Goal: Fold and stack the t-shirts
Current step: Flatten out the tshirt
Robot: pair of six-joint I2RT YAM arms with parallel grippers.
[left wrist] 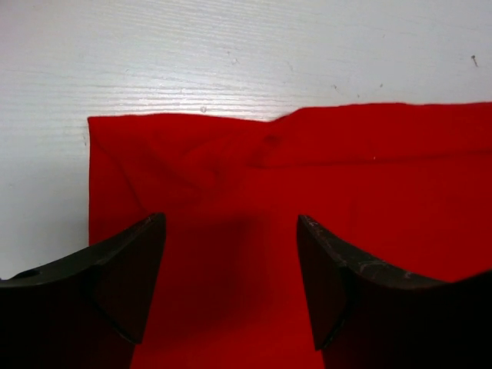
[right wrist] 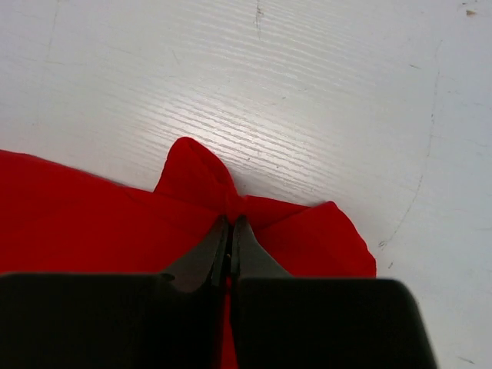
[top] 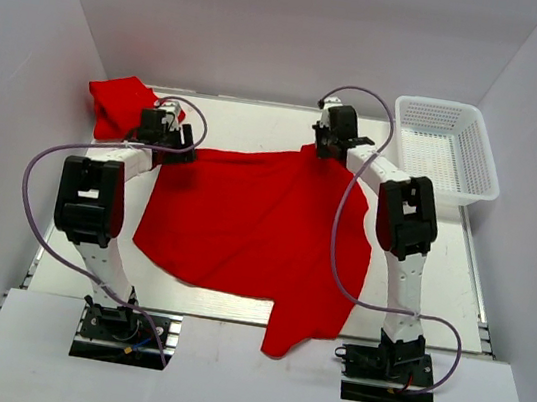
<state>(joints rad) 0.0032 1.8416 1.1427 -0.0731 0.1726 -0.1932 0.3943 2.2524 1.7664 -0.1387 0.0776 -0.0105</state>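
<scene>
Red cloth at the right end effector (right wrist: 231, 224): we see its jaws closed tight on a small peak of the spread t-shirt (top: 246, 218), and the fabric puckers up on either side of the tips.
Grip spot: the far edge of that shirt, where a corner of the cloth juts toward the back of the desk (top: 439, 277).
Left end effector (left wrist: 231, 221): its jaws stand wide apart over a squared corner at the shirt's far left. We cannot tell whether the tips touch the cloth.
Spread t-shirt: it lies mostly flat across the middle of the desk between our two arms, with one tongue reaching the near edge between the arm bases.
Folded t-shirt (top: 116, 105): it lies at the far left corner, just beside the left end effector on its outer side.
Basket (top: 449, 193): white plastic mesh, rectangular with flared walls, at the far right corner of the desk, near the right arm. Both t-shirts lie outside it, on the desk.
Cloth: plain bright red, matte, with soft shallow creases.
Desk surface: white, finely ribbed, with a few dark scuffs.
</scene>
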